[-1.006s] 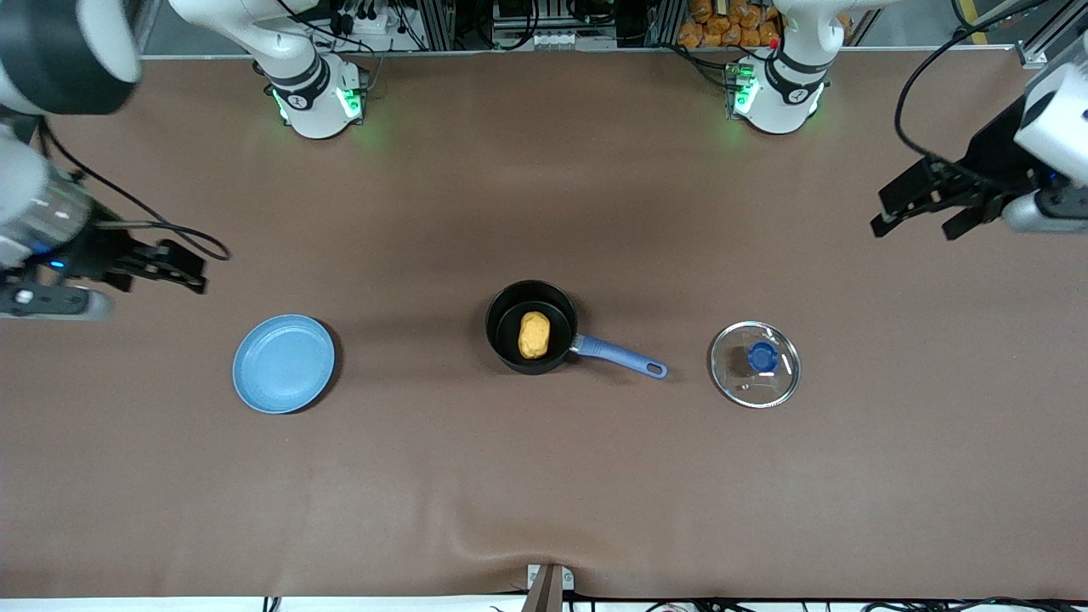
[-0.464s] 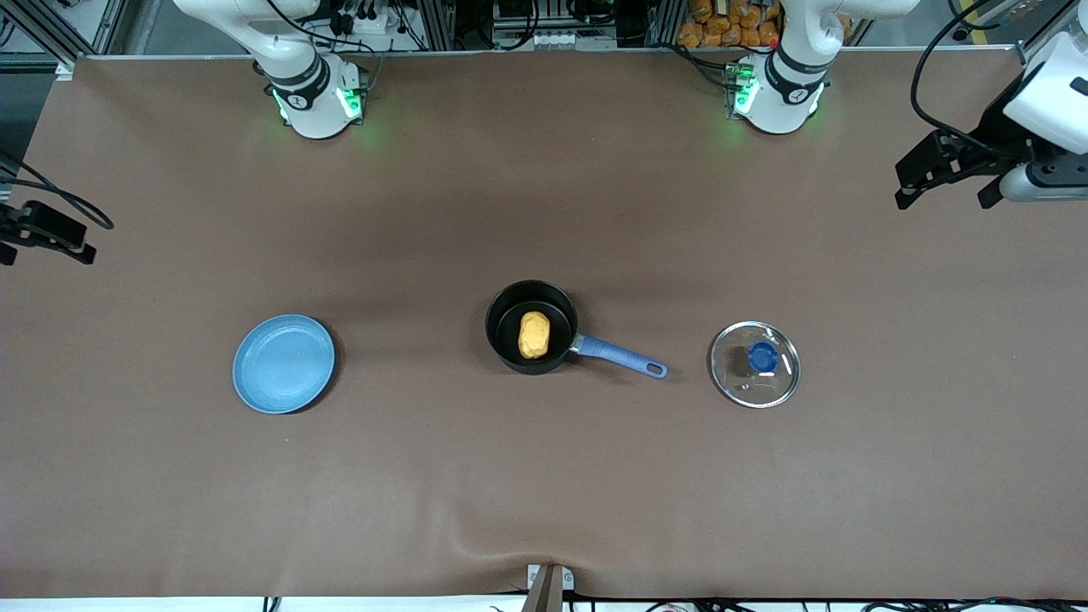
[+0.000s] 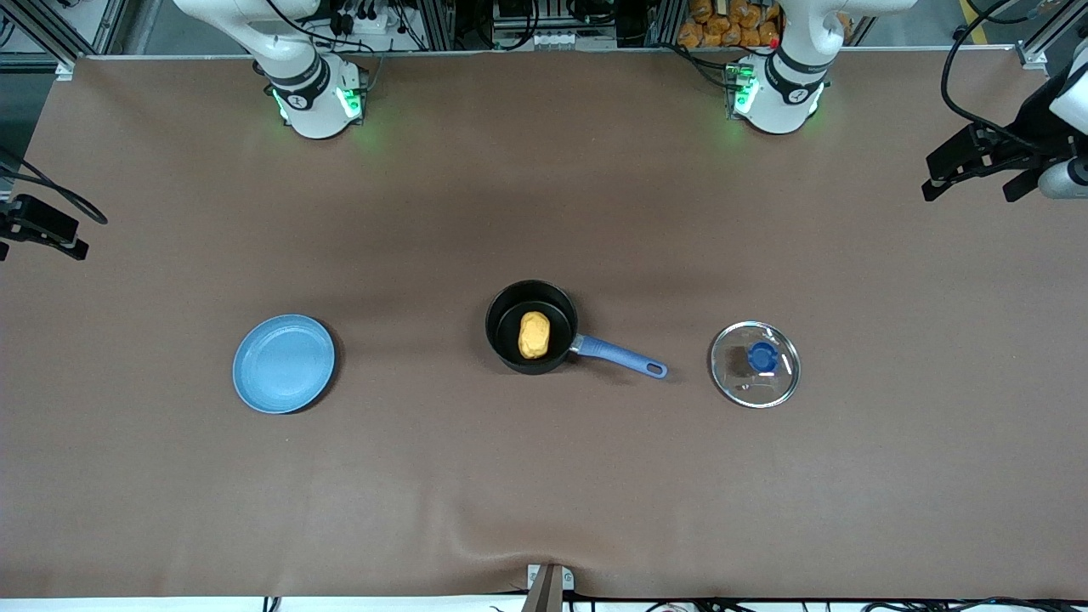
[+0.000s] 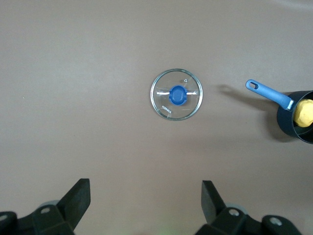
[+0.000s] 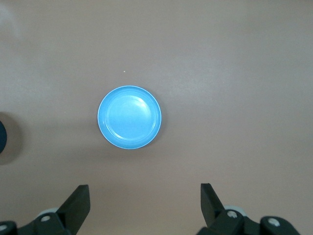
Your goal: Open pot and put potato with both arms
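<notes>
the pot (image 3: 531, 327) sits uncovered near the middle of the table (image 3: 544, 476), its long blue handle (image 3: 619, 355) pointing toward the left arm's end, and the potato (image 3: 534, 334) lies inside it on the black bottom. the glass lid (image 3: 755, 364) rests flat on the table, knob up, well apart from the pot toward the left arm's end, just past the tip of the handle. a light-blue plate (image 3: 284, 364) lies bare toward the right arm's end, also well apart from the pot. the left gripper (image 3: 977, 168) hangs high over the left arm's end of the table with its fingers (image 4: 78, 200) spread wide and nothing between them. the right gripper (image 3: 34, 231) hangs over the table's edge at the right arm's end, its fingers (image 5: 78, 203) likewise wide apart and holding nothing.
</notes>
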